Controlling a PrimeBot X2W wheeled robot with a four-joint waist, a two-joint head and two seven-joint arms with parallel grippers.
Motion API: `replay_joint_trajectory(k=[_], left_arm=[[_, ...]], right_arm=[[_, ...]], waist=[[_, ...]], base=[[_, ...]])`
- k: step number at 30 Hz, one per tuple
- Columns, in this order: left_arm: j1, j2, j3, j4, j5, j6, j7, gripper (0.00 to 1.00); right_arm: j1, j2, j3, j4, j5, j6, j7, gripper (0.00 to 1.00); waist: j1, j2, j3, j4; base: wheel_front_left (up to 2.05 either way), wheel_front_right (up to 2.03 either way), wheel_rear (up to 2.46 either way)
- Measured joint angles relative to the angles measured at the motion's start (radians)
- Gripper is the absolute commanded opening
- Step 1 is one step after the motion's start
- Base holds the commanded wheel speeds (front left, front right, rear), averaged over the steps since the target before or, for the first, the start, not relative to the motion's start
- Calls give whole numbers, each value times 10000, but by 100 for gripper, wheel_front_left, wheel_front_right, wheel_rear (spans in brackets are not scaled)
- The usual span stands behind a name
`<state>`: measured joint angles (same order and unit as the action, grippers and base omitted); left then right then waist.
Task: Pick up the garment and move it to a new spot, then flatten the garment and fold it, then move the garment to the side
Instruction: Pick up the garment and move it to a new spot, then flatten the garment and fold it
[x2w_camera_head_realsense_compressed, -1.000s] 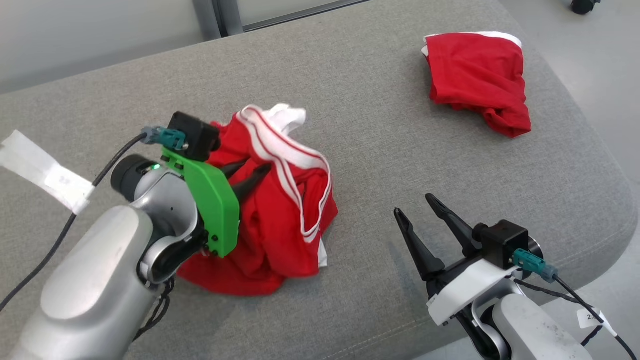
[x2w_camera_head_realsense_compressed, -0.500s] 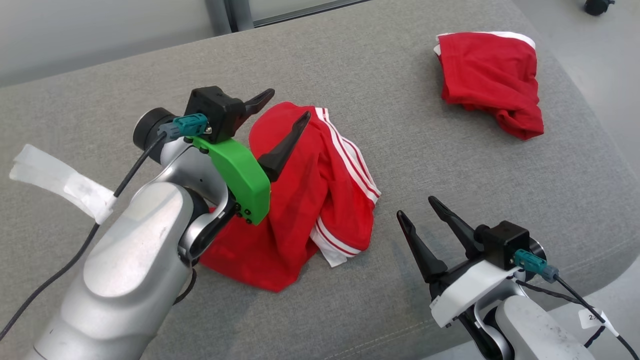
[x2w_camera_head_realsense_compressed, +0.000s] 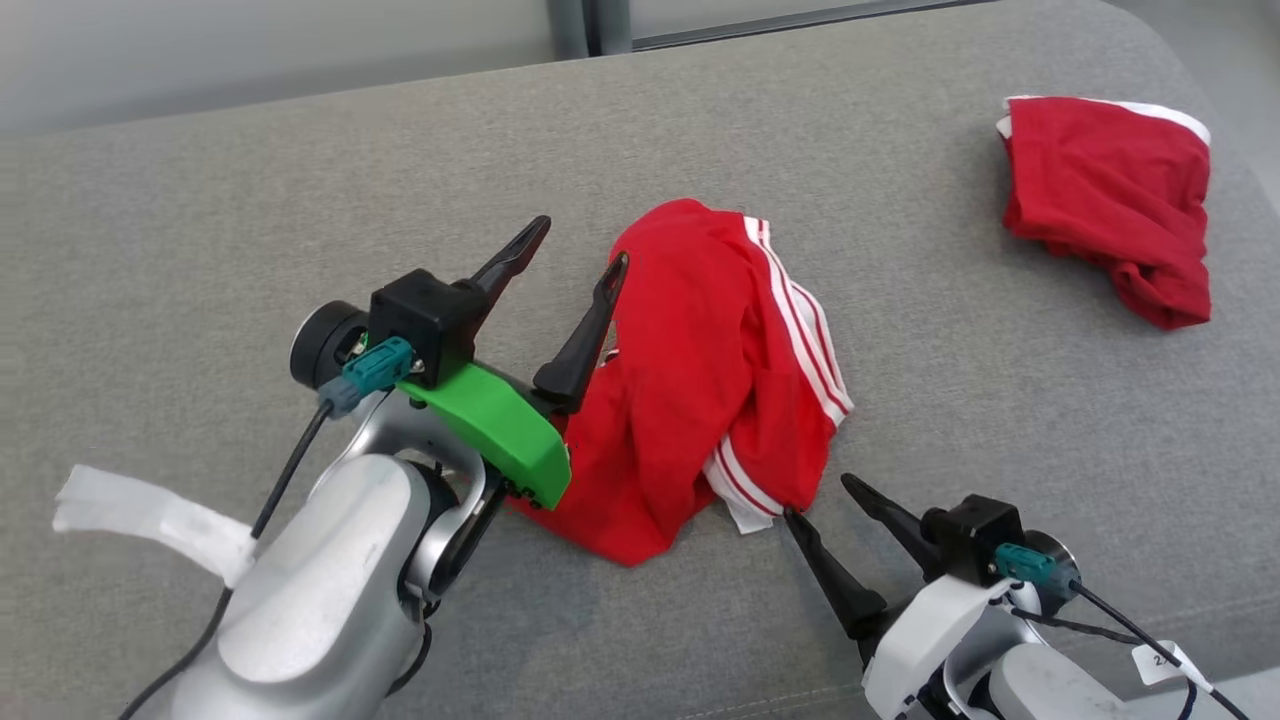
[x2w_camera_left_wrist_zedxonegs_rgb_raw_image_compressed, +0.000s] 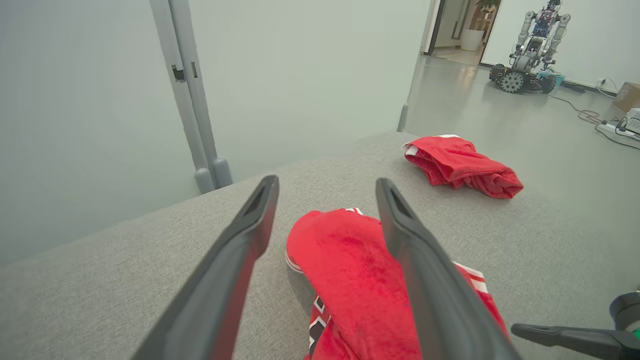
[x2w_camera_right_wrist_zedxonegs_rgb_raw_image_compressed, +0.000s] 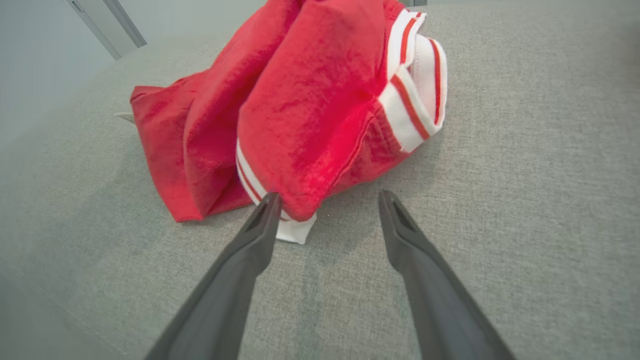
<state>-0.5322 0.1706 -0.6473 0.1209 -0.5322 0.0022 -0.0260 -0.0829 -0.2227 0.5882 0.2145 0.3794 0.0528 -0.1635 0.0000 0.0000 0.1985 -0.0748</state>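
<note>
Two wide-open, empty grippers at a heaped red garment (x2w_camera_head_realsense_compressed: 700, 380) on a grey cushion (x2w_camera_head_realsense_compressed: 300, 180).
Head view: the white-striped garment lies mid-cushion. The left gripper (x2w_camera_head_realsense_compressed: 583, 240) is spread wide over its left edge, holding nothing, and the right gripper (x2w_camera_head_realsense_compressed: 820, 497) is equally spread and empty at its near hem. A second red garment (x2w_camera_head_realsense_compressed: 1110, 200) lies far right, well apart, and a white tape strip (x2w_camera_head_realsense_compressed: 150, 515) near left. The writing on the cable tag (x2w_camera_head_realsense_compressed: 1165, 660) is too small to read. Left wrist view: beyond the cushion stand a wheeled robot (x2w_camera_left_wrist_zedxonegs_rgb_raw_image_compressed: 530, 50) and a cardboard box (x2w_camera_left_wrist_zedxonegs_rgb_raw_image_compressed: 631, 95); a black-and-white patch (x2w_camera_left_wrist_zedxonegs_rgb_raw_image_compressed: 317, 325) on the garment is unreadable. Right wrist view: one fingertip (x2w_camera_right_wrist_zedxonegs_rgb_raw_image_compressed: 272, 200) meets the white hem.
</note>
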Motion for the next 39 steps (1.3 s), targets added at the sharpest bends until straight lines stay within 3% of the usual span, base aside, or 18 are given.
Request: replay_joint_trajectory(k=[7,20,22,23,24,29,39], left_arm=[[1132,54,351,-341,165,786,-830,100],[3289,464,963,-683,359,1049,-1843,100],[3612,516,1039,-686,359,1051,-1862,100],[3759,529,1112,-694,359,1053,-1866,100],[3895,541,1206,-702,357,1058,-1881,100],[4334,583,1732,-796,353,1158,-2019,100],[4631,117,1889,-1081,349,1170,-2140,100]], right_arm=[[284,54,-236,341,447,-4,249,100],[268,119,-930,890,871,-290,324,100],[258,130,-980,907,924,-299,322,44],[251,130,-986,909,938,-299,322,29],[244,132,-988,911,955,-297,322,0],[187,167,-1064,825,1122,-257,309,0],[-208,-186,-1271,-483,1730,309,500,0]], waist=[[0,0,-125,844],[0,0,-327,2413],[0,0,-349,2585],[0,0,-358,2661],[0,0,-367,2731],[0,0,-419,2883],[0,0,-520,2812]], base=[[0,0,0],[0,0,0],[0,0,0],[0,0,0],[0,0,0],[0,0,0],[0,0,0]])
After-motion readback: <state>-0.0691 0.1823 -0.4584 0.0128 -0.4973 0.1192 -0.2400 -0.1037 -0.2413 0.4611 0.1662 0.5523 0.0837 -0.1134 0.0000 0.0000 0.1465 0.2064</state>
